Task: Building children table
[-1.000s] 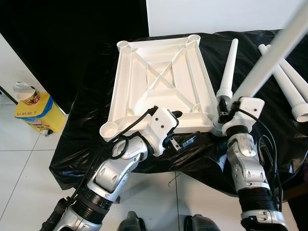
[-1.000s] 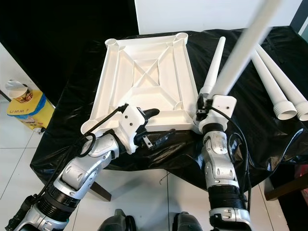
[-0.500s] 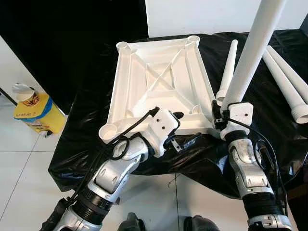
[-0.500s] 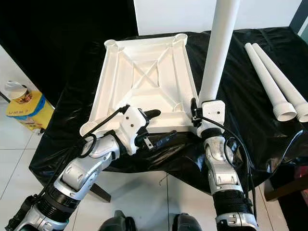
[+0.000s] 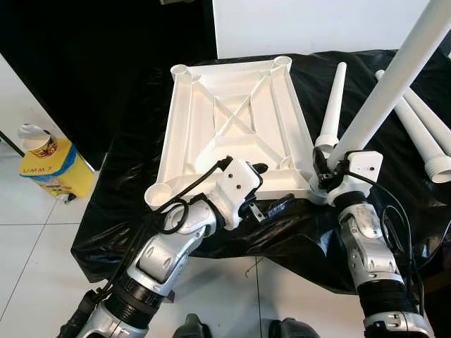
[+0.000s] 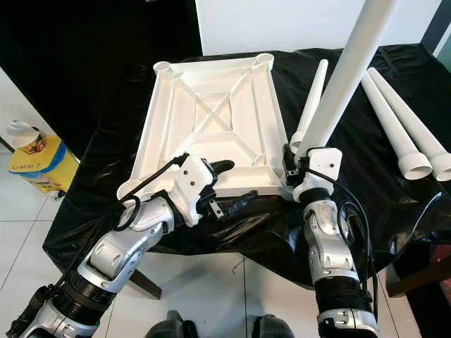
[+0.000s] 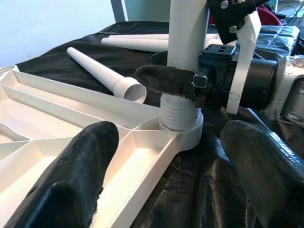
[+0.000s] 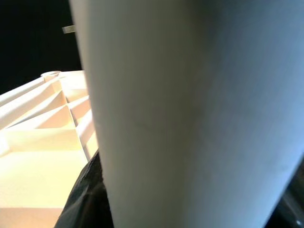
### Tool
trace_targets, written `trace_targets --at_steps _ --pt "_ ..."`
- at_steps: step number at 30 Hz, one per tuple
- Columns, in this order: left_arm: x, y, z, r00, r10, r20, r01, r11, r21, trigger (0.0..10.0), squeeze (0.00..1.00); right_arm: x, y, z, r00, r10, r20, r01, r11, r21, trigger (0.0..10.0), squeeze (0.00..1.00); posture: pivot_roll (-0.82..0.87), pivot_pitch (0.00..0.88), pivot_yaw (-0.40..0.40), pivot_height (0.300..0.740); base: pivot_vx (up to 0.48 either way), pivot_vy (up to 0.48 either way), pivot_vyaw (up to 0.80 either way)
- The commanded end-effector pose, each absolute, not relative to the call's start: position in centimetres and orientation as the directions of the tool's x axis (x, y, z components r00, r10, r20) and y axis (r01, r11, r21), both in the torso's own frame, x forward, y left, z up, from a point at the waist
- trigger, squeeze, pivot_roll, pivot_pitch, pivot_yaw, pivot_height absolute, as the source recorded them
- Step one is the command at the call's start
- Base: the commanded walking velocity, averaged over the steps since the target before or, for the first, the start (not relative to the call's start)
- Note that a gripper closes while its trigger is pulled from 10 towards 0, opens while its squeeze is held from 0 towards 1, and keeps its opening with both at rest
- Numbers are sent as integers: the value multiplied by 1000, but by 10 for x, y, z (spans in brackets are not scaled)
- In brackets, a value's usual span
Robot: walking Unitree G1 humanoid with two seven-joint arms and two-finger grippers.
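Observation:
The white table top (image 5: 232,120) lies upside down on the black-covered table. My right gripper (image 5: 328,172) is shut on a long white table leg (image 5: 394,77), low on its shaft. The leg leans up and to the right. Its threaded end (image 7: 179,116) sits in the near right corner socket (image 7: 185,137). In the right wrist view the leg (image 8: 190,118) looms close, with the table top (image 8: 42,133) behind it. My left gripper (image 5: 271,186) is open at the top's near edge, one finger (image 7: 80,161) over the rim and the other (image 7: 266,161) over the black cover.
One loose leg (image 5: 334,98) lies right of the table top, and two more loose legs (image 5: 423,134) lie at the far right. A yellow bin (image 5: 53,169) with a cup on it stands on the floor to the left. The black cover (image 5: 134,204) hangs over the table's front edge.
The held leg swung from a rightward lean to nearly upright, then back to leaning right, its foot staying at the corner socket. My left gripper has kept its place.

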State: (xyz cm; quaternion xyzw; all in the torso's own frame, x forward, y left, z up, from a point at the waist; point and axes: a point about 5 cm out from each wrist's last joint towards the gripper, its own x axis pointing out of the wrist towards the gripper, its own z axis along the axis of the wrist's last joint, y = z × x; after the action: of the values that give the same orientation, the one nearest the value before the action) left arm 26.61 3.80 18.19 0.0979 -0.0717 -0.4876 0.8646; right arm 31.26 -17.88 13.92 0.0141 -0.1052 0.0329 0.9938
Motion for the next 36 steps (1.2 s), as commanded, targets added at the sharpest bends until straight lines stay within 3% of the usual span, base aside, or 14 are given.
trace_targets --at_steps 1,10,13,14,16,19,27,36 --pt "262 38 184 450 -893 17 862 439 253 10000 0 307 -177 103 998 66 26 -67 995 70 10000 0 30 123 66 740 0 0 0" --pt "262 38 184 450 -893 18 862 440 252 10000 0 310 -175 103 997 75 1 -75 995 71 10000 0 30 127 65 740 0 0 0" --pt "262 38 184 450 -893 19 862 440 251 10000 0 311 -173 104 996 95 -1 -95 995 15 10000 0 30 128 64 740 0 0 0" --pt "262 37 184 450 -893 19 862 440 251 10000 0 310 -171 105 991 130 10 -129 988 -90 10000 0 29 128 65 740 0 0 0" --pt "262 37 184 450 -893 19 862 440 251 10000 0 310 -171 105 991 130 10 -129 988 -90 10000 0 29 128 65 740 0 0 0" --pt "262 37 184 449 -893 21 863 440 250 10000 0 306 -166 105 977 211 34 -198 953 -229 10000 0 29 128 63 740 0 0 0" --pt "261 38 184 450 -893 22 862 441 250 10000 0 303 -166 103 970 239 37 -225 948 -223 10000 0 28 128 61 740 0 0 0" --pt "262 37 185 450 -893 25 861 441 252 10000 0 307 -175 98 989 148 -19 -149 988 -48 10000 0 28 120 56 740 0 0 0"
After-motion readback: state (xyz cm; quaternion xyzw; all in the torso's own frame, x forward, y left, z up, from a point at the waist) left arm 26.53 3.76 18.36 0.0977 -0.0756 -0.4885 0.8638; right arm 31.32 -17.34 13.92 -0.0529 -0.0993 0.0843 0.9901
